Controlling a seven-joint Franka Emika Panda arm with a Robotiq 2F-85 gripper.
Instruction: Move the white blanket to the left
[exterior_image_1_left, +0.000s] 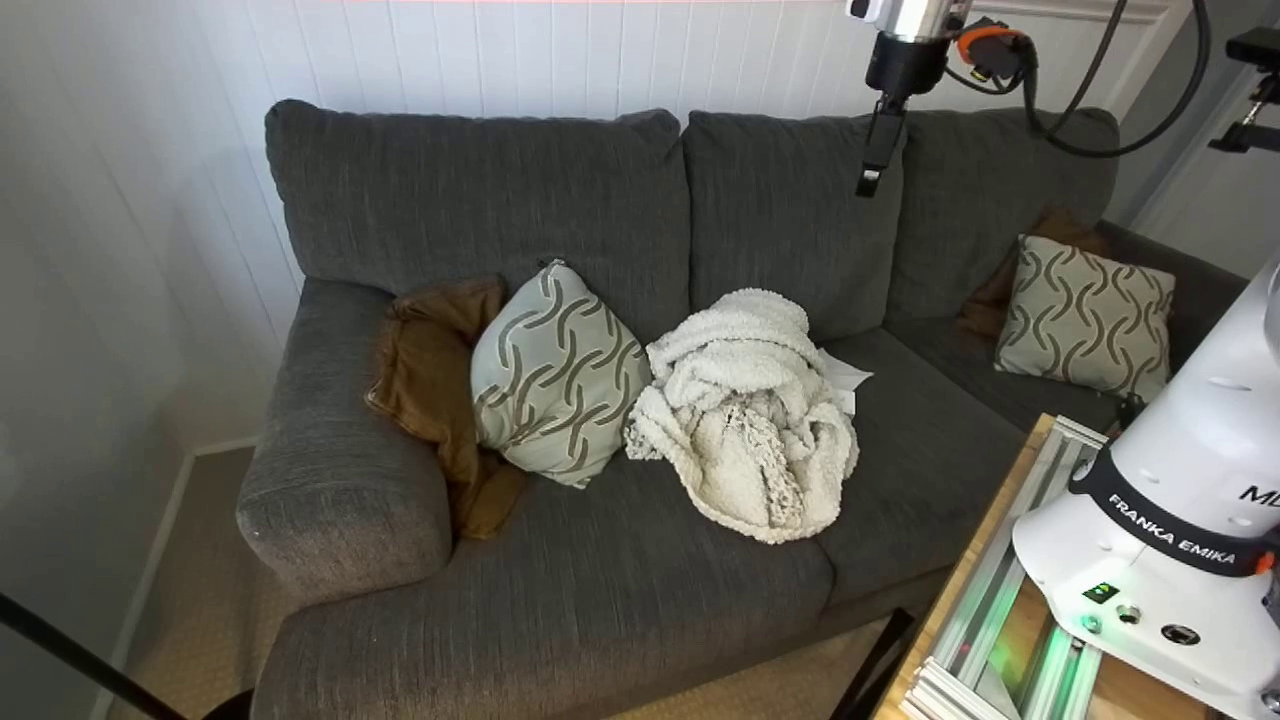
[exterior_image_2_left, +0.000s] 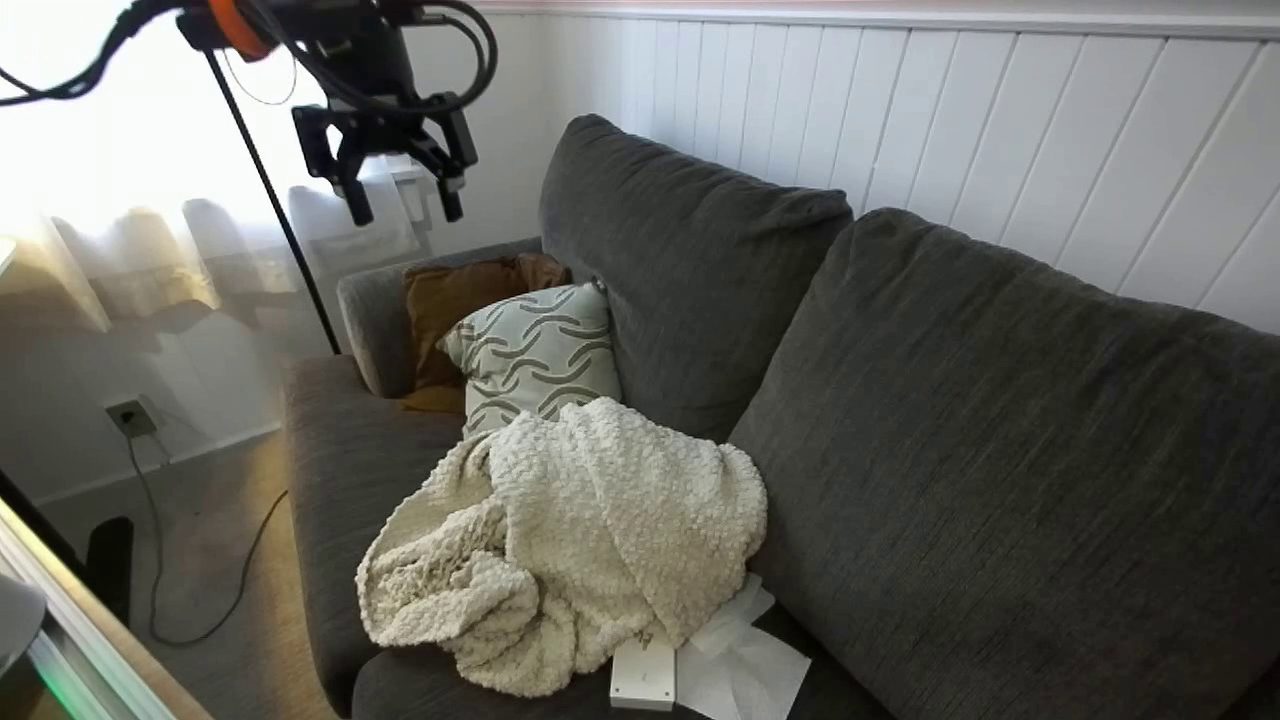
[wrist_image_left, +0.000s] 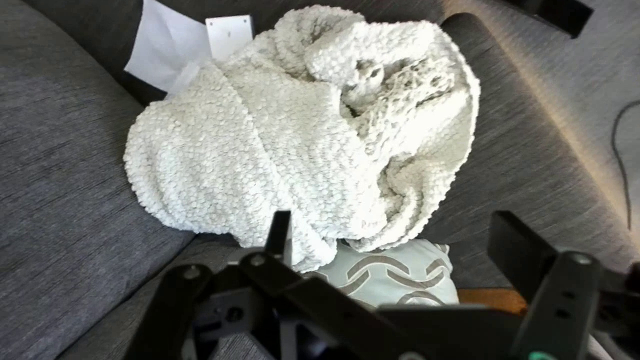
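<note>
- One gray sofa stretches across an exterior view, its back cushions lining the upper half and one broad armrest standing at left center.
- A wood-topped table cuts into that frame's lower right corner.
- A white robot arm, lettered "Franka Emika" and glowing green near its foot, rises along the same frame's right edge.
- The white blanket lies in a crumpled heap on the sofa seat, just right of center in an exterior view and across the upper middle of the wrist view.
- A patterned pillow leans left of center, just beside the blanket, while a second patterned pillow rests toward the right edge.
- A brown cushion slumps at left between the patterned pillow and the armrest; brown fabric shows behind the second patterned pillow.
- The black gripper hangs at the upper left of an exterior view, its two fingers spread wide, well apart from the blanket in both exterior views.
- A sheet of white paper lies right of bottom center in an exterior view, near the blanket.
- A small white box sits at bottom center, just beside the paper, the blanket's edge overlapping its far end.
</note>
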